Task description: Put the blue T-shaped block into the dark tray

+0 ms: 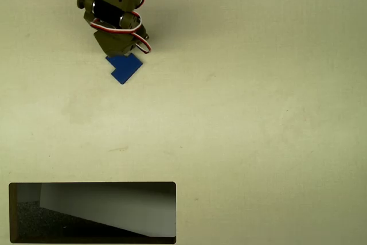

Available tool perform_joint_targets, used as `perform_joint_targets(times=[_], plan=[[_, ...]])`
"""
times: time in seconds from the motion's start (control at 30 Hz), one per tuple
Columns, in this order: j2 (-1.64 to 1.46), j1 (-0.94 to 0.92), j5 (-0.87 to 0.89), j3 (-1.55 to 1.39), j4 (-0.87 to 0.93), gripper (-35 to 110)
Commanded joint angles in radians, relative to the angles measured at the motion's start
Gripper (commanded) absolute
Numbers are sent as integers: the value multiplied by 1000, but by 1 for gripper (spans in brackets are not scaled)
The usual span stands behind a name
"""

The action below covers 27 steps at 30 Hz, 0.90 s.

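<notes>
Broadly, the pale tabletop [258, 113] takes up most of the overhead view, and the dark tray [92, 185] sits at its bottom left edge, with nothing blue in it. The arm reaches in from the top left, well apart from the tray. Its tool [121, 50] hangs directly over the top part of the blue T-shaped block [125, 67], which shows just below it. Whether the jaws are spread or clamped on the block I cannot tell, since the head hides them. My read is that the grasp is the step in hand. Next comes a secure hold, a lift, and a long carry down the picture to the tray.
</notes>
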State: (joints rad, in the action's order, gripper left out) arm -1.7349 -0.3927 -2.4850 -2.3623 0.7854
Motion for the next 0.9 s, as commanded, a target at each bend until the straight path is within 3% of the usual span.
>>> perform_joint_targets(times=[0.0,0.37,0.87], plan=[[14,-2,18,41,-31,0],[149,40,107,198,-41,0],[563,23,192,723,-34,0]])
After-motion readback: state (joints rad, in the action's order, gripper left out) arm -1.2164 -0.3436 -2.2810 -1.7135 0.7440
